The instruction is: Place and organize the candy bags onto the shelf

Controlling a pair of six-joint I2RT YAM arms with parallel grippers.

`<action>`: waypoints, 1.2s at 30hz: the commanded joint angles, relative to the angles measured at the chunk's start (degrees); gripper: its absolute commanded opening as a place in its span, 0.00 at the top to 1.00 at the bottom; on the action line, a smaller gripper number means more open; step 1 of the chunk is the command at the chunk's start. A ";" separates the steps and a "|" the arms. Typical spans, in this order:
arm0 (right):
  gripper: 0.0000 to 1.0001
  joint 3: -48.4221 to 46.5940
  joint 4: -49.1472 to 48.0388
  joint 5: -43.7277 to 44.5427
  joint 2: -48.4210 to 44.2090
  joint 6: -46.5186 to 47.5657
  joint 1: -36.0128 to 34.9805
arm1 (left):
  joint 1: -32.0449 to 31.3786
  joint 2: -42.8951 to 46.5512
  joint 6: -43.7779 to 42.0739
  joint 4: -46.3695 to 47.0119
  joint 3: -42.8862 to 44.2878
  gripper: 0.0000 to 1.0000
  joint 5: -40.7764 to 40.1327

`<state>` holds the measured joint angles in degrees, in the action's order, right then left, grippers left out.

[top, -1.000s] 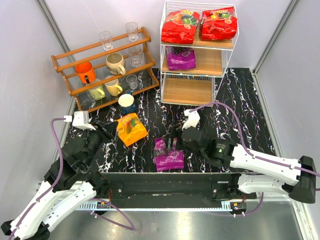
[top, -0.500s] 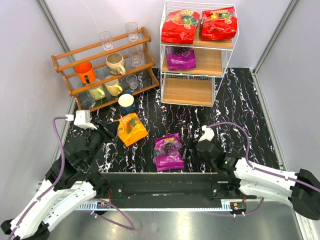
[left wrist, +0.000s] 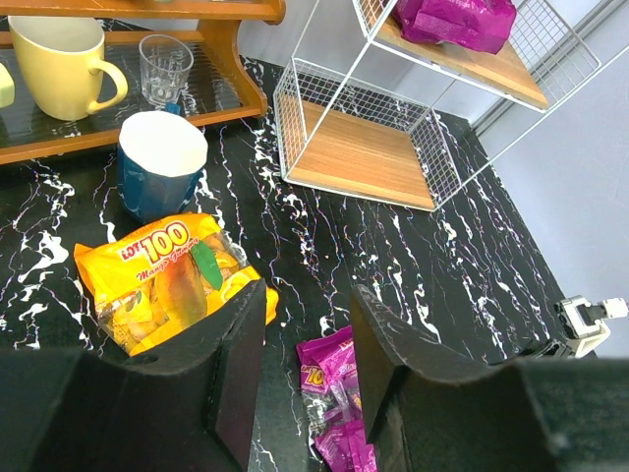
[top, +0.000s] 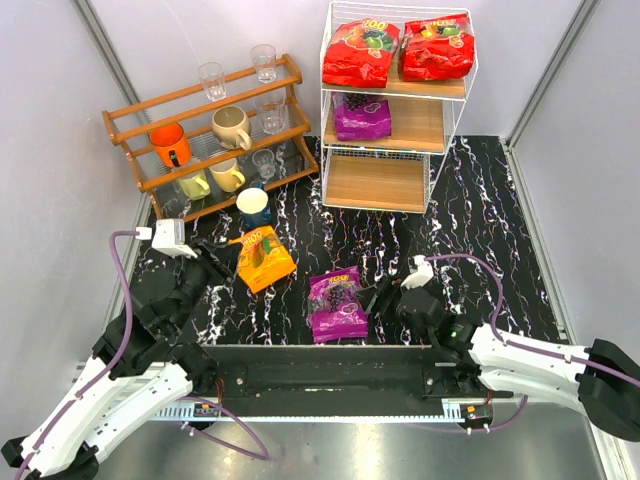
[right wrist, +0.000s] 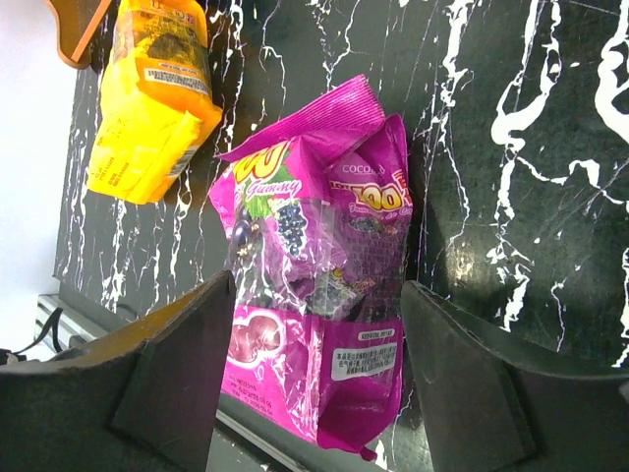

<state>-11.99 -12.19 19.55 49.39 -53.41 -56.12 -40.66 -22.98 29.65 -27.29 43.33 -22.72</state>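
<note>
the purple candy bag lies flat on the table straight ahead of the right gripper, framed between its two fingers in the wrist view but touched by neither. it looks light, soft and crinkly: a glossy film pouch of loose wrapped sweets that would slump and slide. a pinch across a flat sealed edge, or over a bunched fold of the body, should hold better than a squeeze on the slick middle. the right jaws stand wide and hold nothing, the arm stretched low over the table and reaching toward its own left; how high the tips sit above the surface is hard to judge. the left gripper is parted to a moderate gap, also carrying nothing, with the orange-yellow bag to the left in its wrist view. the shelf stands well beyond both grippers, with two red bags on its top tier and a second purple bag on the tier below.
</note>
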 commanded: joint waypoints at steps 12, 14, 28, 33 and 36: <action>0.27 -2.60 6.74 21.56 -0.09 -9.78 -17.07 | 0.06 -0.66 0.50 3.65 -1.14 0.58 1.27; 0.28 -2.43 5.51 24.64 2.64 -12.59 -19.02 | 0.06 -0.66 0.50 3.82 -1.14 0.58 1.36; 0.73 -1.46 -4.32 28.79 12.22 -16.39 -23.16 | 0.06 1.19 0.50 2.85 -2.02 0.58 0.13; 1.00 -3.12 -1.72 30.46 8.91 -10.59 -23.16 | 0.06 0.92 0.58 2.94 -2.37 0.58 0.22; 1.00 -6.90 1.89 30.98 2.77 -1.46 -23.16 | 0.06 1.01 0.32 3.21 -2.90 0.60 0.75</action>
<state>-13.63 -11.75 45.25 59.40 -64.86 -78.98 -40.66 -22.46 30.04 -26.39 41.21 -22.44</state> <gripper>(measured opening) 0.016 0.418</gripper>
